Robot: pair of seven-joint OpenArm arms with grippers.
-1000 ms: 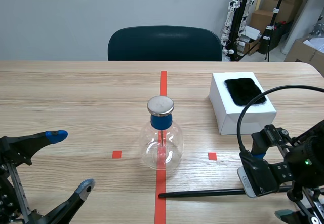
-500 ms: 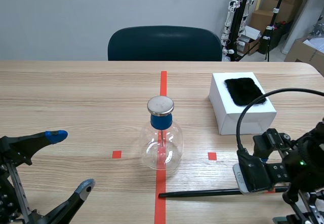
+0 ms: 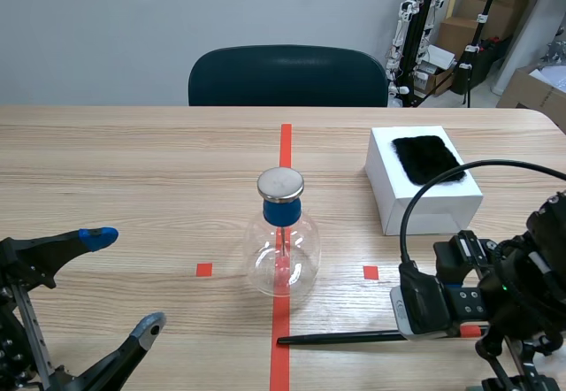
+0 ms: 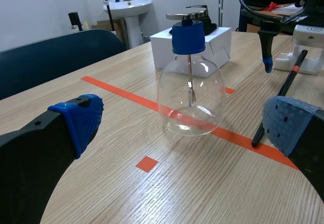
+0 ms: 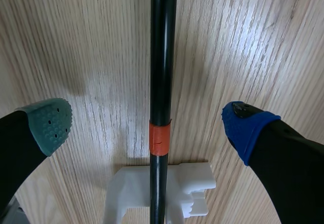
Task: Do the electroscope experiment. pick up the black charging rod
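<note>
The black charging rod (image 3: 340,336) lies flat near the table's front edge, right of the red centre tape line. Its right end, with a red band, rests on a small white stand (image 5: 159,191). My right gripper (image 3: 469,325) hangs open over that end. In the right wrist view the rod (image 5: 163,57) runs straight between the fingers of the right gripper (image 5: 149,122), touching neither pad. Open at the front left, my left gripper (image 3: 126,279) holds nothing. From the left wrist view the rod (image 4: 283,89) lies beyond the left gripper (image 4: 185,122).
A glass electroscope flask (image 3: 283,249) with a blue neck and metal cap stands on the centre tape line. At the back right, a white box (image 3: 423,205) carries a black fur pad (image 3: 428,157). A dark chair stands behind the table.
My right arm has moved left and lower over the rod's right end. The rod, the flask and the left arm have stayed put.
</note>
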